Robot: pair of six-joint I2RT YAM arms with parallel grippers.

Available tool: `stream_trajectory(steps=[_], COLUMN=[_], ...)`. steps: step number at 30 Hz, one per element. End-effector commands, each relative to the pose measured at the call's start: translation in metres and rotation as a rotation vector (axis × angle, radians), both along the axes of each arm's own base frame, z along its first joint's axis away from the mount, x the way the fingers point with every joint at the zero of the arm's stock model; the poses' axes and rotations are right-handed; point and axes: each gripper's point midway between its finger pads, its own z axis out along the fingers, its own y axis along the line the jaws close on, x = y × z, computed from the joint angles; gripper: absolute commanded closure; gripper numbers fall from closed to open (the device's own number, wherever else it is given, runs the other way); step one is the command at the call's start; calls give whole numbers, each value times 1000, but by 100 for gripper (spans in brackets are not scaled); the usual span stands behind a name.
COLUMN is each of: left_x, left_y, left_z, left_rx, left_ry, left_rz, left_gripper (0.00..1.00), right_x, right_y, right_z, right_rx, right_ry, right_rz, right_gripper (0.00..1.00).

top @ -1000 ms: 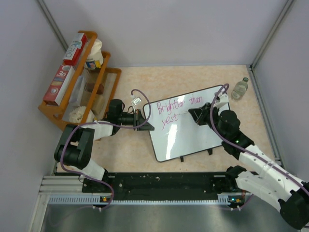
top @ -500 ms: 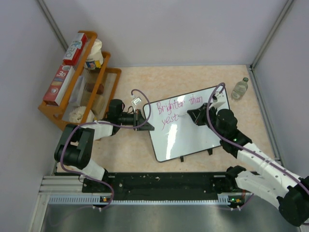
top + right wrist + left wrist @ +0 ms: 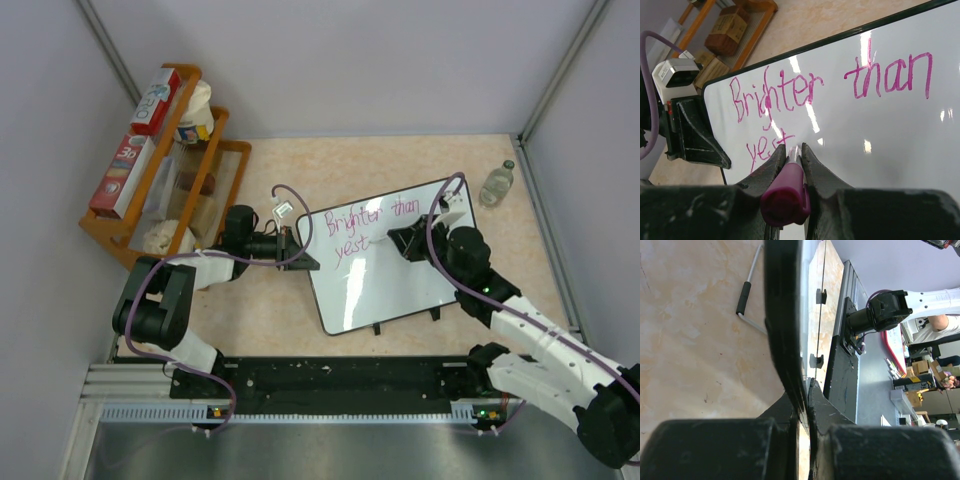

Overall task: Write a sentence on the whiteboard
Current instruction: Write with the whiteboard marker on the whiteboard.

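- Fingers (image 3: 816,172) of your right gripper (image 3: 794,150) are pinched tight around a magenta marker (image 3: 786,192), its tip aimed at the board just past the last pink letter; you cannot tell from here whether it touches.
- Your left gripper (image 3: 803,399) is clamped narrow on the thin black frame at the board's 9 o'clock edge.
- Propped up at a slant mid-table (image 3: 270,310) is the whiteboard (image 3: 390,285), turned slightly, with its small black feet on the near long edge.
- On its far half, the sentence (image 3: 790,95) reads "Brighter than", with "yest" started on the line below.
- Farther off at 2 o'clock, a small clear bottle (image 3: 497,184) stands well apart from the board.
- At 10 o'clock, a wooden rack (image 3: 135,225) holds boxes and packets.
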Motion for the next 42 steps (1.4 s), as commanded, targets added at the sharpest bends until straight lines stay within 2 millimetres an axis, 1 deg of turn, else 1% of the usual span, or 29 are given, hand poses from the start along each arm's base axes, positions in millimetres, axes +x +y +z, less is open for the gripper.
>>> stream_trajectory(steps=[1,10,14,21,29,35,42], left_x=[3,3,3,4,3,3,3], left_y=[-1,-1,-1,-1,-1,-1,-1], left_z=[-27,-28,-28,-27,-27,-27,-27], left_rx=[75,76,76,76,74,74,74], left_ry=[-155,-154,-155,-157,-155,-156,-155], left_rz=[4,5,5,5,2,2,2], left_gripper=[100,100,100,100,100,100,100], right_x=[6,12,13,15,17,14,7], right_y=[-6,-19,-23,-22,-12,-6,-8], right_z=[1,3,7,11,22,12,-3], right_rx=[-5,-14,-5,8,34,24,5], right_ry=[-14,-17,-33,-38,-66,-38,-5], right_rz=[-38,-94,-111,-114,-69,-31,-26], right_gripper=[100,100,100,100,100,100,100])
